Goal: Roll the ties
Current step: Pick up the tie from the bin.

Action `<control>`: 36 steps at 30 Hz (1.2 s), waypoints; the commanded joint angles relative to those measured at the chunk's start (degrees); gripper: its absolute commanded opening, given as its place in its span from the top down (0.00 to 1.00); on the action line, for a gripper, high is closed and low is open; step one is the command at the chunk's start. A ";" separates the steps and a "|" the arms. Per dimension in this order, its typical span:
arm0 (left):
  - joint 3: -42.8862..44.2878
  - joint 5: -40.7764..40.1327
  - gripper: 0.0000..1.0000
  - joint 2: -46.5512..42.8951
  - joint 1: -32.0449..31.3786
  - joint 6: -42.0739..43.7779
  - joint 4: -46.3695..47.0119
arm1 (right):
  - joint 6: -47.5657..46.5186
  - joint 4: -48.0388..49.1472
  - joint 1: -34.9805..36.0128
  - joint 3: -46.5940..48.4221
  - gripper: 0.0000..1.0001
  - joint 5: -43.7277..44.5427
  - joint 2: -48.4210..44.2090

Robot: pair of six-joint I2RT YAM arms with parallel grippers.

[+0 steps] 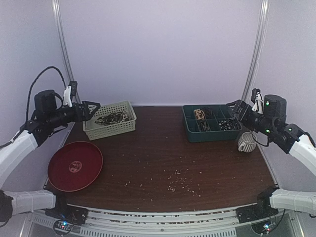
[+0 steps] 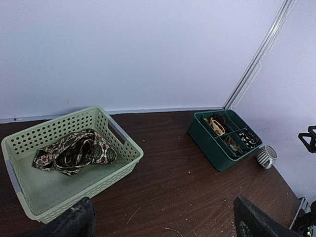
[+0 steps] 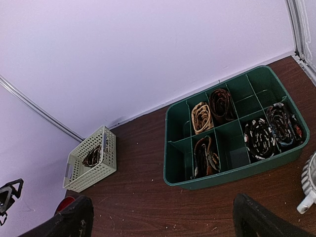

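I have both pincers released and empty. The left gripper [image 2: 165, 222] and right gripper [image 3: 163, 219] show only dark finger stubs, spread wide, at the bottom edge of their wrist views. Loose ties [image 2: 74, 152] lie bunched in the pale green basket [image 2: 74, 195] at the far left; I cannot tell how many. Rolled ties [image 3: 201, 117] fill several compartments of the dark green tray [image 3: 217, 175]. A striped mug [image 3: 310, 185] is cut off by the frame edge.
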 commanded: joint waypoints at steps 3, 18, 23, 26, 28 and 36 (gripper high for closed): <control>1.79 -2.09 0.02 5.61 0.38 -1.42 0.30 | 1.13 2.99 0.21 -1.61 0.00 -1.94 -1.25; 33.73 -29.39 0.49 41.12 0.39 1.66 -11.98 | 1.55 8.05 7.56 -2.37 0.03 -4.00 5.49; 44.28 -29.91 0.58 53.94 0.42 3.48 -11.33 | 0.52 7.41 10.44 -0.16 0.03 -3.99 8.04; 49.12 -29.97 0.58 60.57 0.42 3.94 -14.20 | 0.39 7.01 11.31 0.32 0.03 -3.38 8.46; 48.95 -29.33 0.52 62.53 0.40 4.26 -14.13 | 0.33 6.82 11.68 0.42 0.03 -2.93 8.27; 46.35 -27.11 0.43 69.66 0.47 7.00 -12.48 | 0.76 7.77 12.11 -0.25 0.03 -2.04 9.09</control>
